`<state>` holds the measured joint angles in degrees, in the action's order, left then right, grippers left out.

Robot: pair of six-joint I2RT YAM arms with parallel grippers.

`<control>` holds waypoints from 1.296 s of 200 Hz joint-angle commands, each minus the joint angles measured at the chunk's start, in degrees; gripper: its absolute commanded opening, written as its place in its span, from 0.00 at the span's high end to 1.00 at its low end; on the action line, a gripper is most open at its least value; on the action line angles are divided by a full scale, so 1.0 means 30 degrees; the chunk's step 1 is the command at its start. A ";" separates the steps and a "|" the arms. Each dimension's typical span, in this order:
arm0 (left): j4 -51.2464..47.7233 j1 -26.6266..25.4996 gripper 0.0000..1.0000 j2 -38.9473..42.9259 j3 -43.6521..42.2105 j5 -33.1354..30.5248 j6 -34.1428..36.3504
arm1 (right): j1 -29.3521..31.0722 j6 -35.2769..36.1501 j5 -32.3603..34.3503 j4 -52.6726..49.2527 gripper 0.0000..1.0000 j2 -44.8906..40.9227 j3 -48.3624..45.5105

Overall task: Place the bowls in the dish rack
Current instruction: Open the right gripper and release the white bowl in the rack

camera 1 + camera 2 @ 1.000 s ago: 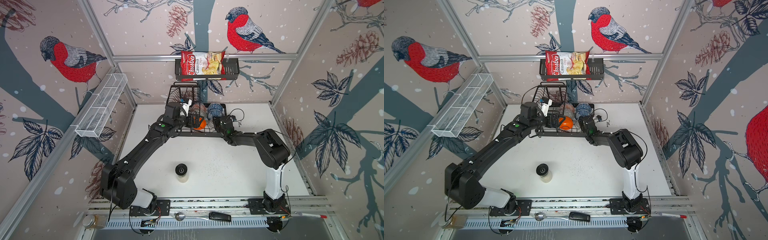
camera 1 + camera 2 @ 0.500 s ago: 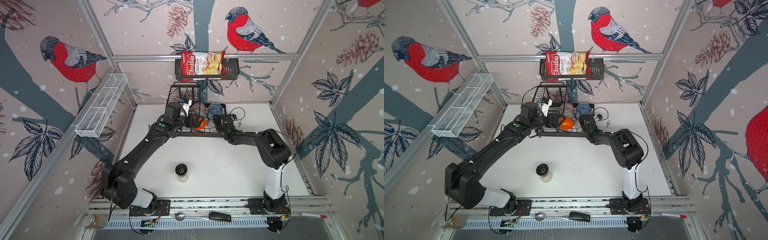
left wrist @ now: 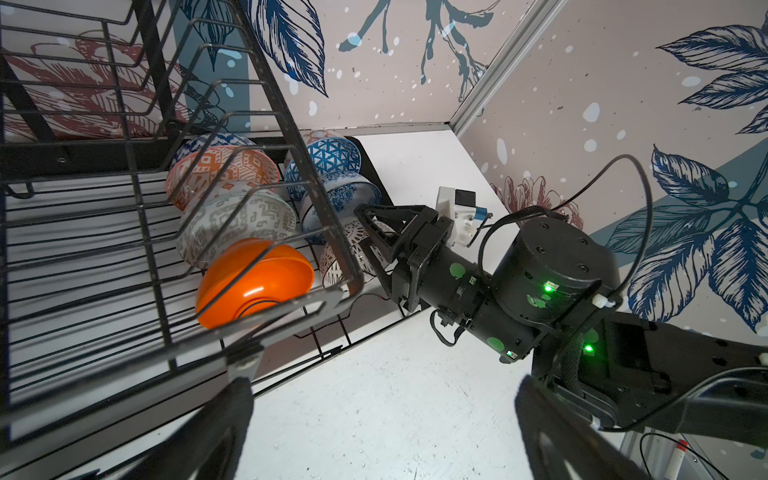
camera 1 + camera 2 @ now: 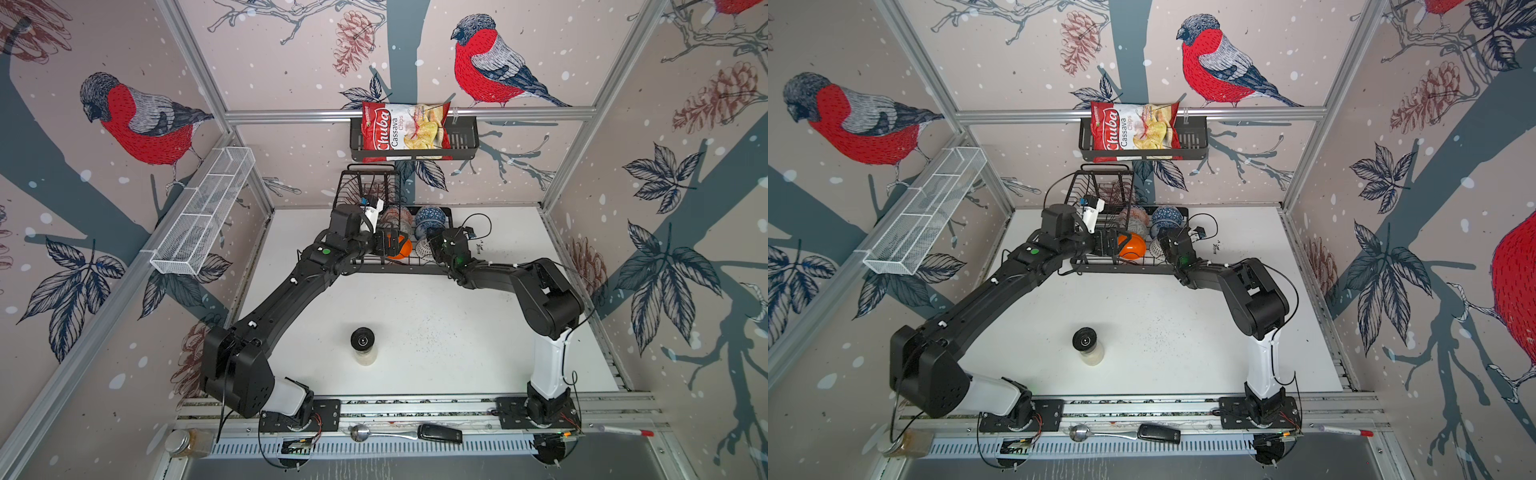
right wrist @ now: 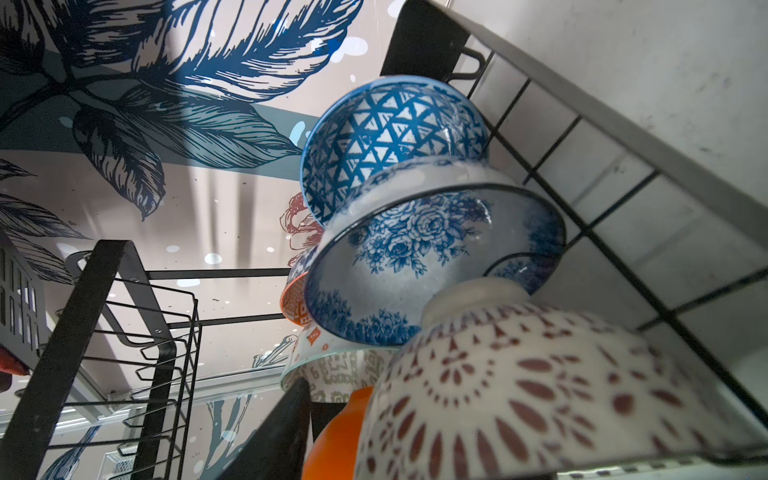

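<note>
Jaws of the left gripper [image 4: 388,246] stand wide apart, holding nothing; we see both arms posed almost as in the earlier frame. Just ahead of these jaws the glossy orange bowl [image 3: 255,282] stands on edge in the lower tray of the dish rack [image 4: 399,268]. Jaws of the right gripper [image 3: 365,237] stand apart, astride the rim of the lattice bowl [image 3: 345,249], white with brown marks.

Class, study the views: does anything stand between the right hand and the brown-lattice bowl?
Nothing visible does. The right hand sits right at the brown-lattice bowl, jaws apart either side of it, inside the dish rack.
</note>
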<state>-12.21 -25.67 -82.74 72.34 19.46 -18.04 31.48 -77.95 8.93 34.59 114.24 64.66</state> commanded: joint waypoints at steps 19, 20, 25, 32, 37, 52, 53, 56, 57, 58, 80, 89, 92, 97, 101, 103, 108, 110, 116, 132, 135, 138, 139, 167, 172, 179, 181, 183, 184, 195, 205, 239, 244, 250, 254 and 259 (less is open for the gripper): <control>0.0757 0.0032 0.02 0.0099 -0.0007 0.0156 -0.0014 | 0.0041 0.0247 -0.0280 -0.0161 0.30 -0.0373 -0.0010; 0.0772 0.0032 0.01 0.0114 -0.0018 0.0159 -0.0018 | 0.0061 0.0240 -0.0266 -0.0161 0.30 -0.0388 -0.0016; 0.0759 0.0036 0.02 0.0100 -0.0029 0.0160 -0.0010 | 0.0054 0.0233 -0.0275 -0.0214 0.29 -0.0401 -0.0021; 0.0761 0.0032 0.02 0.0099 -0.0022 0.0141 0.0005 | 0.0067 0.0232 -0.0319 -0.0271 0.27 -0.0458 -0.0021; 0.0759 0.0032 0.02 0.0099 -0.0030 0.0131 0.0005 | 0.0057 0.0232 -0.0350 -0.0323 0.27 -0.0487 -0.0021; 0.0759 0.0019 0.02 0.0099 -0.0047 0.0130 0.0017 | 0.0052 0.0232 -0.0391 -0.0452 0.25 -0.0616 -0.0050; 0.0759 0.0025 0.02 0.0099 -0.0053 0.0117 0.0013 | 0.0052 0.0232 -0.0394 -0.0468 0.24 -0.0627 -0.0050; 0.0758 0.0031 0.02 0.0125 -0.0044 0.0117 0.0031 | 0.0052 0.0232 -0.0390 -0.0508 0.23 -0.0639 -0.0065; 0.0758 0.0031 0.02 0.0127 -0.0051 0.0110 0.0034 | 0.0052 0.0232 -0.0394 -0.0526 0.23 -0.0653 -0.0073; 0.0758 0.0031 0.02 0.0128 -0.0055 0.0107 0.0036 | 0.0052 0.0232 -0.0381 -0.0534 0.23 -0.0674 -0.0076; 0.0696 0.0037 0.01 0.0130 -0.0059 -0.0097 0.0068 | 0.0110 0.0349 -0.0281 -0.0712 0.21 -0.0949 -0.0291; 0.0700 0.0032 0.01 0.0128 -0.0063 -0.0118 0.0096 | 0.0140 0.0328 -0.0288 -0.0748 0.18 -0.1057 -0.0393; 0.0700 0.0046 0.02 0.0129 -0.0074 -0.0103 0.0093 | 0.0140 0.0306 -0.0304 -0.0723 0.18 -0.1074 -0.0441; 0.0685 0.0033 0.01 0.0143 -0.0075 -0.0134 0.0083 | 0.0140 0.0318 -0.0313 -0.0741 0.17 -0.1130 -0.0486; 0.0695 0.0032 0.01 0.0155 -0.0073 -0.0131 0.0096 | 0.0173 0.0324 -0.0351 -0.0748 0.17 -0.1151 -0.0515; 0.0699 0.0032 0.01 0.0157 -0.0077 -0.0145 0.0074 | 0.0170 0.0306 -0.0379 -0.0763 0.16 -0.1168 -0.0548; 0.0700 0.0035 0.02 0.0165 -0.0081 -0.0170 0.0096 | 0.0195 0.0309 -0.0403 -0.0826 0.16 -0.1218 -0.0563; 0.0700 0.0025 0.01 0.0167 -0.0086 -0.0184 0.0089 | 0.0197 0.0295 -0.0421 -0.0848 0.16 -0.1244 -0.0574; 0.0700 0.0035 0.01 0.0164 -0.0087 -0.0162 0.0080 | 0.0226 0.0263 -0.0402 -0.0986 0.15 -0.1276 -0.0583; 0.0678 0.0046 0.02 0.0216 -0.0086 -0.0240 0.0152 | 0.0311 0.0434 -0.0507 -0.1358 0.11 -0.1405 -0.0549; 0.0672 0.0033 0.02 0.0216 -0.0073 -0.0247 0.0173 | 0.0315 0.0477 -0.0514 -0.1410 0.11 -0.1465 -0.0563; 0.0656 0.0032 0.01 0.0242 -0.0083 -0.0284 0.0197 | 0.0352 0.0538 -0.0479 -0.1468 0.11 -0.1513 -0.0576; 0.0649 0.0032 0.02 0.0259 -0.0056 -0.0295 0.0205 | 0.0349 0.0546 -0.0482 -0.1489 0.11 -0.1529 -0.0577; 0.0830 0.0035 0.01 0.0538 -0.0196 -0.0562 0.0432 | 0.0579 0.1051 0.0092 -0.2052 0.02 -0.2371 -0.0900; 0.0861 0.0050 0.02 0.0582 -0.0248 -0.0625 0.0442 | 0.0594 0.1081 0.0118 -0.2146 0.02 -0.2531 -0.0941; 0.0876 0.0084 0.02 0.0625 -0.0277 -0.0700 0.0459 | 0.0579 0.1082 0.0112 -0.2183 0.01 -0.2718 -0.1036; 0.0890 0.0089 0.02 0.0626 -0.0275 -0.0712 0.0458 | 0.0594 0.1082 0.0118 -0.2184 0.00 -0.2783 -0.1059; 0.0901 0.0097 0.02 0.0641 -0.0274 -0.0715 0.0465 | 0.0605 0.1082 0.0141 -0.2228 0.00 -0.2829 -0.1086; 0.0903 0.0108 0.02 0.0649 -0.0284 -0.0731 0.0471 | 0.0607 0.1097 0.0150 -0.2235 0.00 -0.2861 -0.1096; 0.0932 0.0100 0.02 0.0711 -0.0273 -0.0847 0.0557 | 0.0637 0.1209 0.0188 -0.2425 0.00 -0.3230 -0.1166; 0.1007 0.0098 0.01 0.0856 -0.0351 -0.1003 0.0591 | 0.0696 0.1439 0.0280 -0.2675 0.00 -0.3541 -0.1193; 0.1051 0.0120 0.02 0.1524 -0.0439 -0.2078 0.1131 | 0.0755 0.2100 0.0503 -0.3539 0.01 -0.4754 -0.1311; 0.1051 0.0127 0.02 0.1603 -0.0429 -0.2218 0.1223 | 0.0755 0.2225 0.0510 -0.3651 0.00 -0.4921 -0.1310; 0.1044 0.0148 0.02 0.1665 -0.0442 -0.2253 0.1368 | 0.0728 0.2450 0.0468 -0.3787 0.00 -0.5145 -0.1234; 0.1051 0.0163 0.02 0.1680 -0.0420 -0.2264 0.1487 | 0.0698 0.2651 0.0385 -0.3890 0.00 -0.5264 -0.1163; 0.1036 0.0178 0.02 0.1708 -0.0399 -0.2269 0.1607 | 0.0646 0.2938 0.0284 -0.4117 0.00 -0.5456 -0.0990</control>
<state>-11.35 -25.32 -78.39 71.18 14.48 -15.99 33.69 -73.30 9.26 24.75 100.20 60.82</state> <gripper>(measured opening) 0.985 0.995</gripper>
